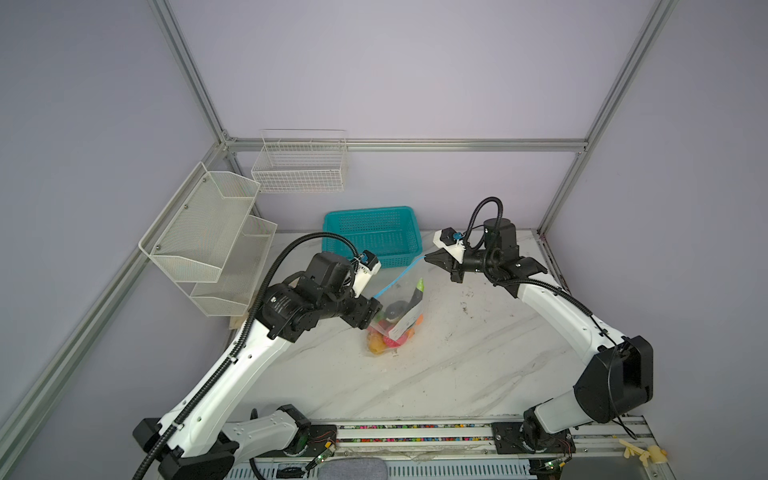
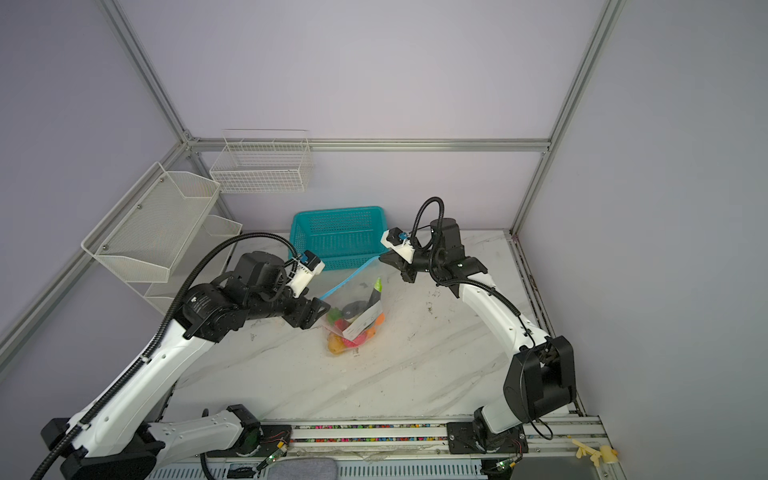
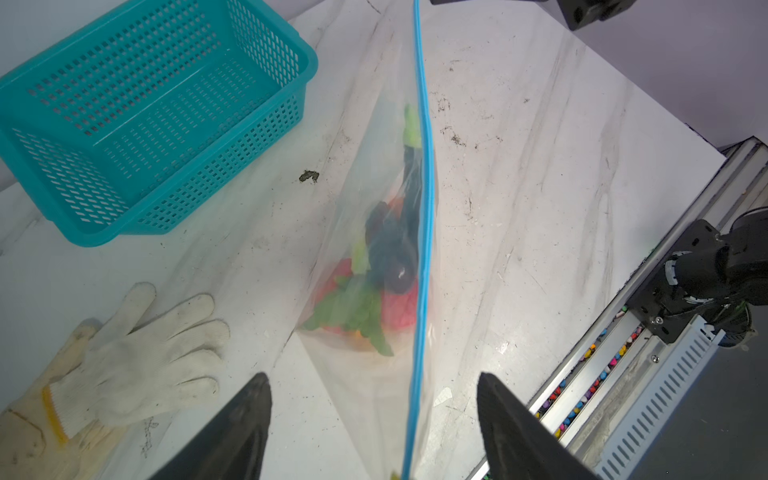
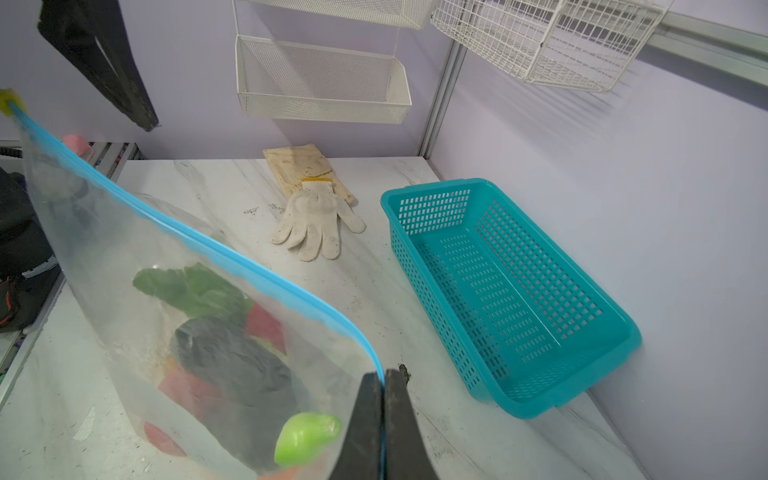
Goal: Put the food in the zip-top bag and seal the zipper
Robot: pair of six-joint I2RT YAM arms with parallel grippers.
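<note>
The clear zip-top bag [image 1: 405, 309] [image 2: 361, 309] stands on the marble table with its top edge lifted. The food [image 1: 388, 338] [image 3: 374, 286] [image 4: 232, 353] lies inside it: a dark eggplant, green leaves, and red, pink and orange pieces. The blue zipper [image 1: 398, 276] [image 3: 424, 208] [image 4: 199, 239] stretches taut between the two grippers. My right gripper [image 1: 428, 259] [image 4: 383, 388] is shut on the zipper's far end. My left gripper [image 1: 376, 308] [image 3: 374, 399] is open, with its fingers on either side of the zipper by the yellow slider [image 4: 8, 102], not touching it.
A teal basket [image 1: 372, 235] [image 3: 137, 124] sits behind the bag by the back wall. A white glove [image 3: 137, 361] [image 4: 316, 220] lies on the table under my left arm. White mesh racks [image 1: 208, 237] and a wire basket [image 1: 299, 166] hang on the walls.
</note>
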